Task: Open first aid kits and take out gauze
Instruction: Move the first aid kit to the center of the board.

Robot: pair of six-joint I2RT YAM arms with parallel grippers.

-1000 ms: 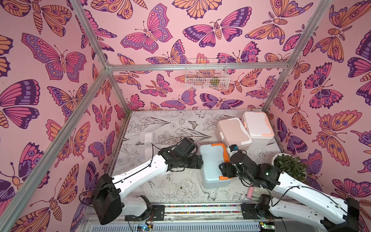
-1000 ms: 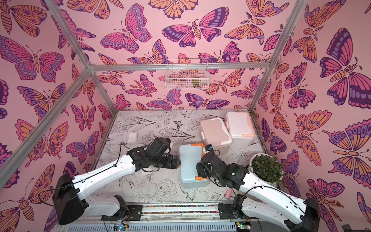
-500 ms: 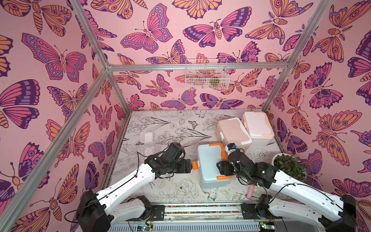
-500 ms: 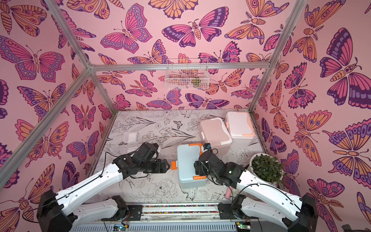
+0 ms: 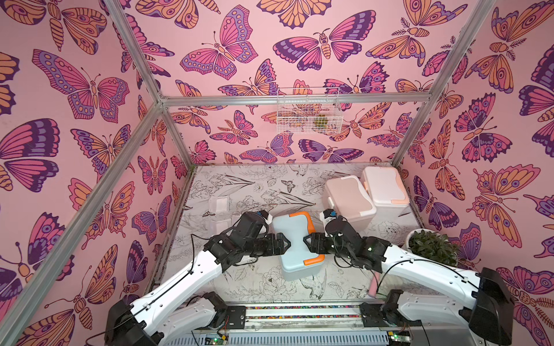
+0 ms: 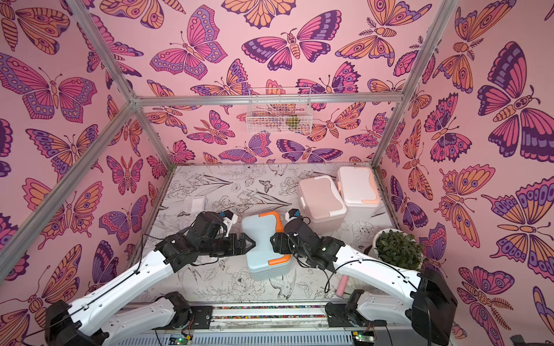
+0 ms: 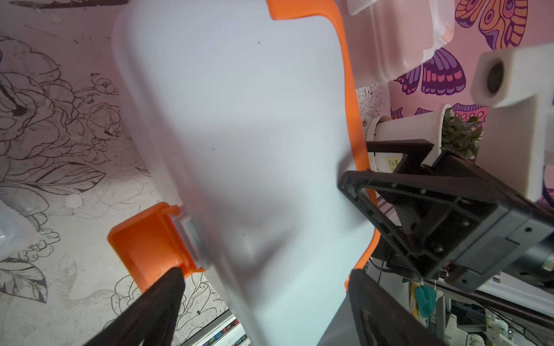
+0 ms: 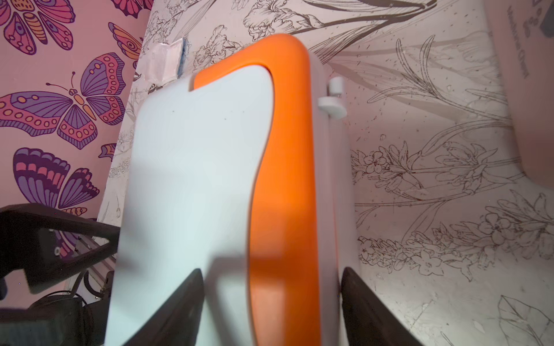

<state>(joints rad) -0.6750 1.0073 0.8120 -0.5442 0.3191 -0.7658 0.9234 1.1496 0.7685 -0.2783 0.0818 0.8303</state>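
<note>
**Two claws at the blue box, all lids down**

*Top views.* In both top views the blue box stands just toward 6 o'clock from the middle of the table, its lid down. The left claw meets it from 9 o'clock and the right claw from 3 o'clock. The pink box and white box stand side by side at 2 o'clock, lids shut. A gauze packet lies at 10 o'clock, and a plant stands at 4 o'clock.

*Left wrist.* The left claw's jaws are spread wide astride the blue box. One fingertip touches the orange latch, which juts from the box wall. No squeeze can be made out.

*Right wrist.* The right claw's jaws stand wide apart. One finger is over the lid and the other is outside the wall, with the orange handle between them. Whether they clamp cannot be told. The gauze packet lies beyond the box, near the wall.
</note>
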